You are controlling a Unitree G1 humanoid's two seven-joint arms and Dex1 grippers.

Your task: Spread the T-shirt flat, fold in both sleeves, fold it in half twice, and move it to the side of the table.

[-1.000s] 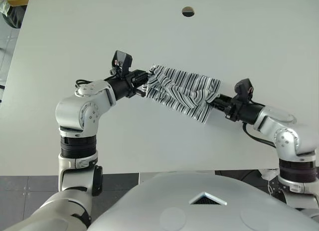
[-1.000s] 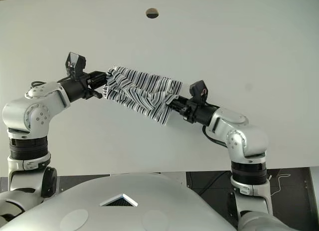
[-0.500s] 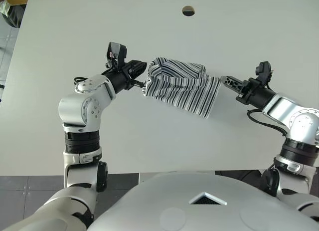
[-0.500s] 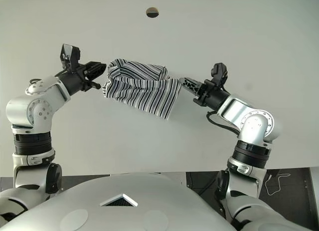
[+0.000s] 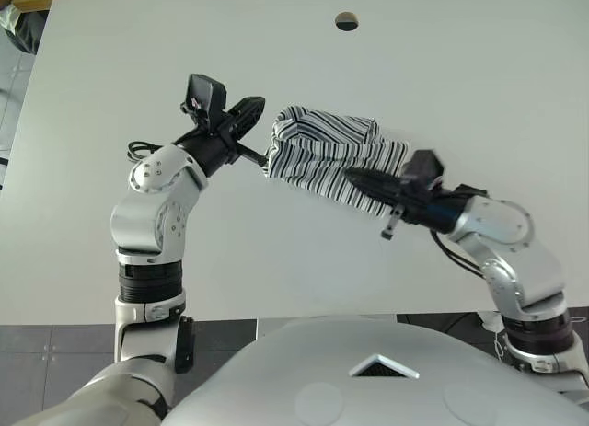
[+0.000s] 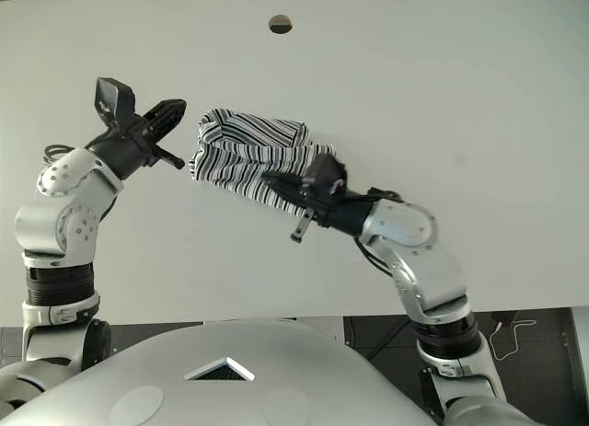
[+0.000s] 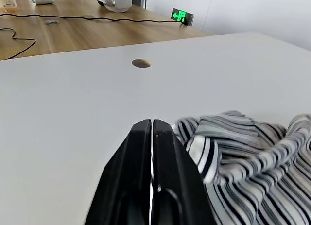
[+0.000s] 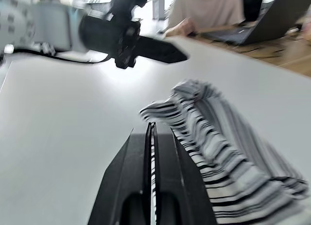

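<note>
The black-and-white striped T-shirt (image 5: 331, 155) lies bunched and loosely folded on the white table (image 5: 442, 86). My left gripper (image 5: 260, 102) hangs just off the shirt's left end, raised and apart from the cloth. In the left wrist view its fingers (image 7: 165, 152) are pressed together, shut on nothing, with the shirt (image 7: 243, 157) beyond them. My right gripper (image 5: 352, 176) points left over the shirt's near edge. Its fingers (image 8: 165, 166) are shut too, their tips above the striped cloth (image 8: 218, 137).
A small round hole (image 5: 347, 21) sits in the table near the far edge. The bare white tabletop stretches wide on all sides of the shirt. A wooden desk (image 7: 58, 35) with cables stands beyond the table.
A second ago both grippers held the shirt's ends on the table. They let go and the shirt stayed on the table. The left gripper drew back and up; the right swung away, then in over the shirt.
</note>
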